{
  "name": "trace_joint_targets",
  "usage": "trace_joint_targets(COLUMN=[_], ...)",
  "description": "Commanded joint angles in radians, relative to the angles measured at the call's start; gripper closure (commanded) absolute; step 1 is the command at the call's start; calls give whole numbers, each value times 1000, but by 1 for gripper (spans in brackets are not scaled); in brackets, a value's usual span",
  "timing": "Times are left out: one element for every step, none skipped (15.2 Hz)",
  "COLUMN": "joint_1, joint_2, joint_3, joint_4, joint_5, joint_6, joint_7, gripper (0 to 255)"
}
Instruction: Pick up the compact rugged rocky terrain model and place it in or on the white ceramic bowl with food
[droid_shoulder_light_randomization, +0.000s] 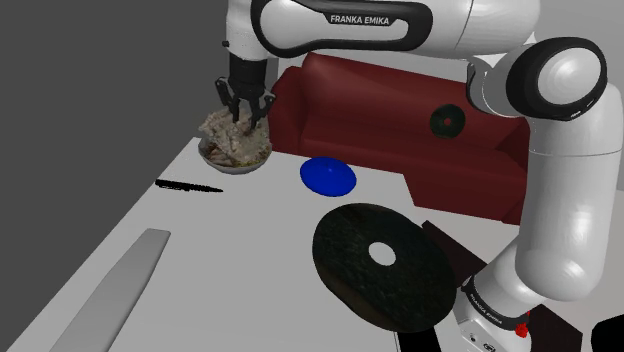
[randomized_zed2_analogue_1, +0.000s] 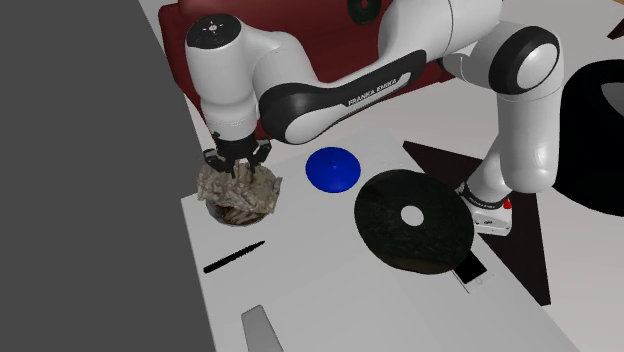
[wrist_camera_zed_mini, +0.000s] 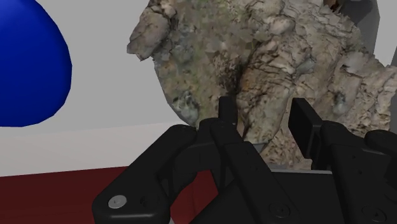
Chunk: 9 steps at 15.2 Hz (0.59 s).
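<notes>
The rocky terrain model (droid_shoulder_light_randomization: 235, 140) (randomized_zed2_analogue_1: 238, 190) is a grey-brown craggy lump that lies in the bowl (droid_shoulder_light_randomization: 232, 167) (randomized_zed2_analogue_1: 236, 220), covering most of it. Only a sliver of the bowl's rim (wrist_camera_zed_mini: 375, 22) peeks out around it. My black gripper (droid_shoulder_light_randomization: 248, 112) (randomized_zed2_analogue_1: 236, 162) (wrist_camera_zed_mini: 264, 118) hangs straight over the rock's top, open. Its fingers (wrist_camera_zed_mini: 226, 111) stand apart, with the rock (wrist_camera_zed_mini: 267, 57) showing in the gap between them just beyond the tips.
A blue disc (droid_shoulder_light_randomization: 328, 176) (randomized_zed2_analogue_1: 333, 168) (wrist_camera_zed_mini: 25, 63) lies near the bowl. A large black disc with a white centre (droid_shoulder_light_randomization: 380, 262) (randomized_zed2_analogue_1: 412, 220) sits by the stand. A thin black stick (droid_shoulder_light_randomization: 190, 186) (randomized_zed2_analogue_1: 233, 257) and a grey slab (droid_shoulder_light_randomization: 115, 290) lie nearer. A dark red sofa (droid_shoulder_light_randomization: 400, 110) stands behind the table.
</notes>
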Motion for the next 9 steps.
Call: trace_joint_targets(joint_1=[0, 0, 0, 0, 0, 0, 7, 15, 25], joint_2=[0, 0, 0, 0, 0, 0, -4, -6, -6], joint_3=[0, 0, 0, 0, 0, 0, 2, 4, 5], joint_4=[0, 0, 0, 1, 1, 1, 29, 61, 97], joint_5=[0, 0, 0, 0, 0, 0, 3, 5, 6], joint_6=[0, 0, 0, 0, 0, 0, -31, -63, -96], joint_7=[0, 0, 0, 0, 0, 0, -5, -9, -14], gripper=[0, 0, 0, 0, 0, 0, 0, 0, 0])
